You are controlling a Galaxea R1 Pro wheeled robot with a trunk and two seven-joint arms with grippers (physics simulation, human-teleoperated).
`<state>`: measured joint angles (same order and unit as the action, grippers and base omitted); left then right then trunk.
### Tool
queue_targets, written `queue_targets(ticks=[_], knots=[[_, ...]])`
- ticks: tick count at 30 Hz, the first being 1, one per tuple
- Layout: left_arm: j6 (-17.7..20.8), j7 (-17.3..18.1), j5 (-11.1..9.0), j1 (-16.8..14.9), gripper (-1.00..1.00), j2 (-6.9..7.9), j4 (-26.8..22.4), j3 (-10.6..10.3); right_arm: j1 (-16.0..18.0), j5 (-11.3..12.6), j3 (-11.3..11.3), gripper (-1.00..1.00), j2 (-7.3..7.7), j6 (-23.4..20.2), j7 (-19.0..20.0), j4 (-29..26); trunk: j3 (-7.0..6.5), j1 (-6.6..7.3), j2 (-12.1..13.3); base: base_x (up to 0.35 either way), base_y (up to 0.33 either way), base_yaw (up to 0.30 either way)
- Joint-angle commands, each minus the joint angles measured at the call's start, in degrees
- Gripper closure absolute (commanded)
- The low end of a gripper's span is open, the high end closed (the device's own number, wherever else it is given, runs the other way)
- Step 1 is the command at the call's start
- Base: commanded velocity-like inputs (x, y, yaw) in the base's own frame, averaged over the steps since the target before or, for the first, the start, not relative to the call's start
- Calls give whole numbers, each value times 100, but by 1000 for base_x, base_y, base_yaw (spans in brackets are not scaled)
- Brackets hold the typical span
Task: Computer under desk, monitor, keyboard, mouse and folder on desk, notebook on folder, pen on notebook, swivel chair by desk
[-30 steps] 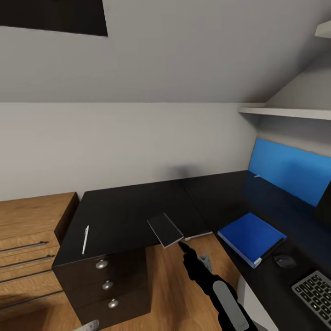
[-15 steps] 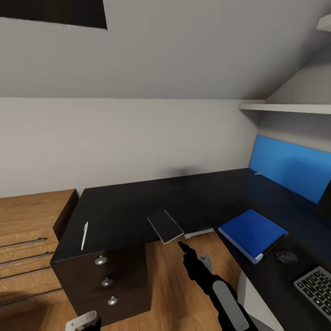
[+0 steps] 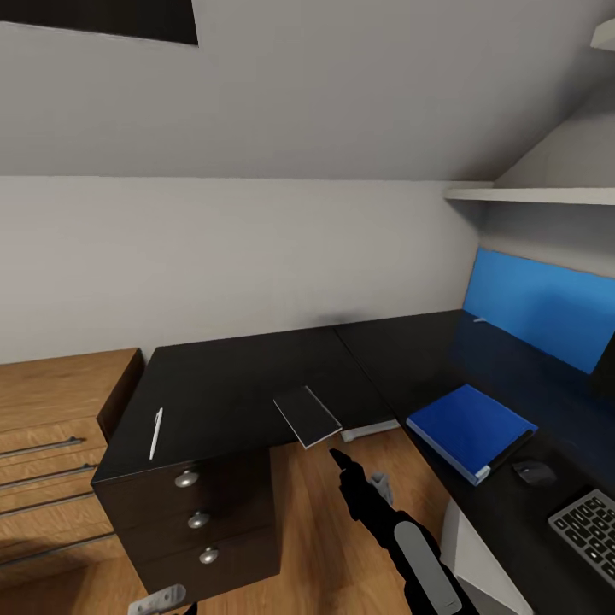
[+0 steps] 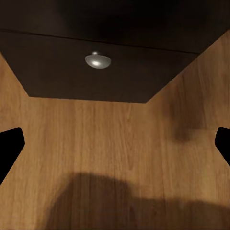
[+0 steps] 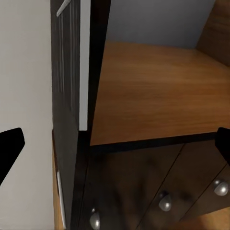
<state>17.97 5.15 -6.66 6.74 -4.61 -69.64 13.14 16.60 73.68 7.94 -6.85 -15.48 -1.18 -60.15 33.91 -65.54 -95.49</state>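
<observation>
Notebook [image 3: 307, 416] overhanging the desk [image 3: 222, 384] edge; right gripper [image 3: 337, 458] just below it, fingers spread, empty. Left gripper [image 4: 115, 143] likewise open.

The keyboard [image 3: 588, 531] is cut off by the head view's right edge.

Head camera looks down over the desk [image 3: 231, 384] corner — both wrist cameras sit close to its drawer unit [image 4: 96, 72].
</observation>
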Motion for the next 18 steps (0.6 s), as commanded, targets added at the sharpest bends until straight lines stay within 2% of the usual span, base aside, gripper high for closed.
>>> queue_targets(ticks=[1,10,14,18], knots=[[44,27,-59,1,-100,-6,-10,17,2,38,0,-100,-1,-13,-11,-4,5,0,-3,0,0,0],[41,38,-47,3,-100,-3,139,22,3,24,20,-100,-13,7,-4,-14,5,0,-3,12,0,0],[37,38,-46,3,-100,-2,166,22,2,23,17,-100,-18,9,126,-14,5,0,-3,249,0,0],[39,38,-46,3,-100,1,169,22,3,23,16,-100,-18,10,189,-14,5,0,-3,103,0,0]])
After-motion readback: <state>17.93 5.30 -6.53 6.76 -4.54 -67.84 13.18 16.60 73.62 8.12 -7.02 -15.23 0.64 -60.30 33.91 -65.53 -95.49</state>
